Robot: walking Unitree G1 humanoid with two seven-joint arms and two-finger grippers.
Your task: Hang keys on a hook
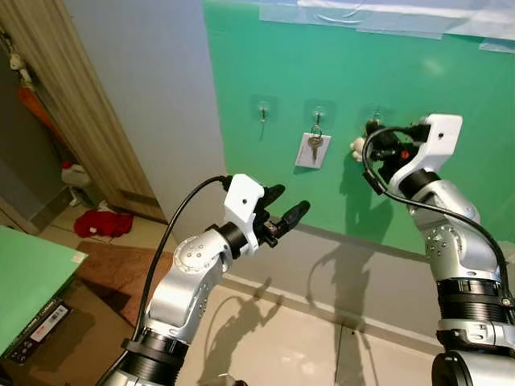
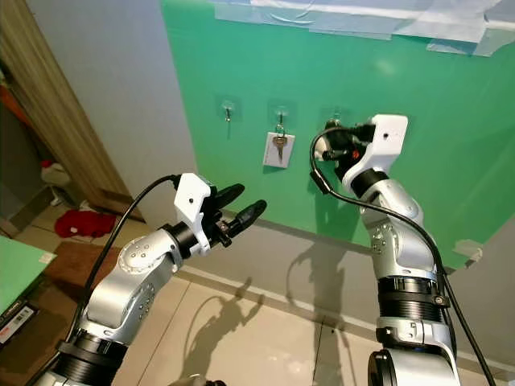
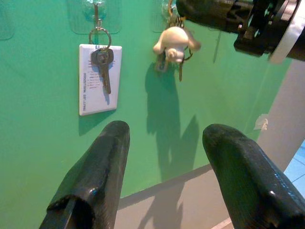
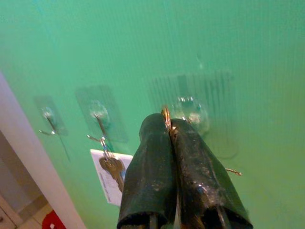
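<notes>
Three clear hooks are sitting in a row on the green wall. The left gripper is hovering open. The right gripper is pinching the keys at the rightmost hook, ring mostly hidden. Another key is hanging mid-row.

Green board, white tag, black fingers

The wall board is bright green beside a grey wall; a white tag carries a dull brass key, a cream charm hangs by it, and both end effectors have black fingers on silver arms.
</notes>
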